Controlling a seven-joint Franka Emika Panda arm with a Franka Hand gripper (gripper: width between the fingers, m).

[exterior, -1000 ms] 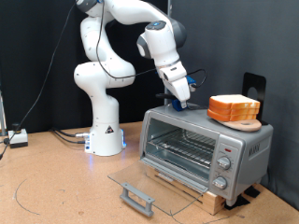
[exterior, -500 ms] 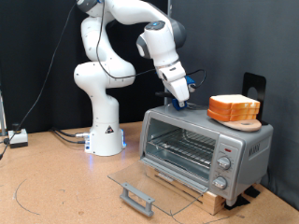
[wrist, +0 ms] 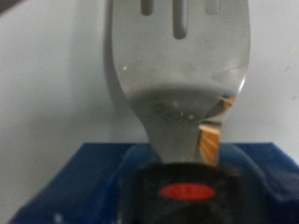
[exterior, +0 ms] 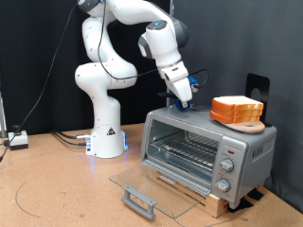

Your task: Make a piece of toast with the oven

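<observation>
The silver-grey oven [exterior: 248, 144] stands at the exterior view's right with its glass door [exterior: 151, 182] dropped open and flat; its wire rack [exterior: 185, 151] looks bare. My gripper [exterior: 183, 102] hangs just over the oven's top, at its left end. A slotted metal spatula [wrist: 177, 84] with a black grip fills the wrist view, held between the blue fingers. A strip of orange-brown reflection shows on its metal neck. The single piece of toast is not to be told apart from the stacked slices.
Stacked bread slices [exterior: 237, 107] lie on a round wooden board on the oven's top right. A black stand [exterior: 258, 90] rises behind them. The arm's white base [exterior: 106, 132] stands left of the oven. Cables [exterior: 38, 140] run along the table's far left.
</observation>
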